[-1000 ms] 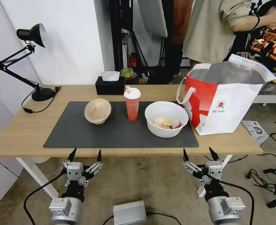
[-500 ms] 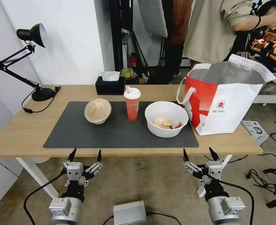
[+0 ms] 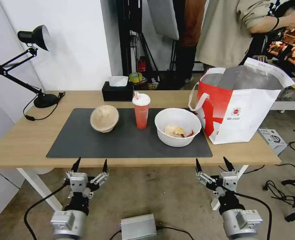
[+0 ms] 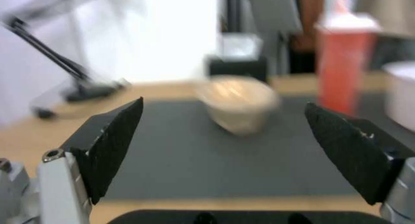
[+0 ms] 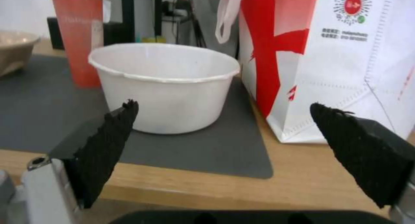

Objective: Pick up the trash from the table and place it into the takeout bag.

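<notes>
On the grey mat point(image 3: 127, 143) of the light-wood table point(image 3: 20, 143) stand three pieces of trash: a beige bowl point(image 3: 104, 118) point(image 4: 238, 102) at the left, a red cup point(image 3: 141, 110) point(image 4: 343, 58) point(image 5: 77, 36) with white lid and straw in the middle, and a white bowl point(image 3: 177, 126) point(image 5: 166, 86) holding food scraps at the right. The red-and-white takeout bag point(image 3: 237, 106) point(image 5: 328, 62) stands open at the table's right end. My left gripper point(image 3: 90, 164) point(image 4: 222, 154) hangs open in front of the front edge, facing the beige bowl. My right gripper point(image 3: 212, 163) point(image 5: 225, 156) is open, facing the white bowl.
A black tissue box point(image 3: 117, 90) sits at the table's back edge. A black desk lamp point(image 3: 30, 63) stands at the back left with its cord on the wood. A person stands behind the bag. A silver box point(image 3: 138, 226) and cables lie on the floor.
My left arm has shifted slightly to the left. The bowls, cup, bag and right arm have stayed where they were.
</notes>
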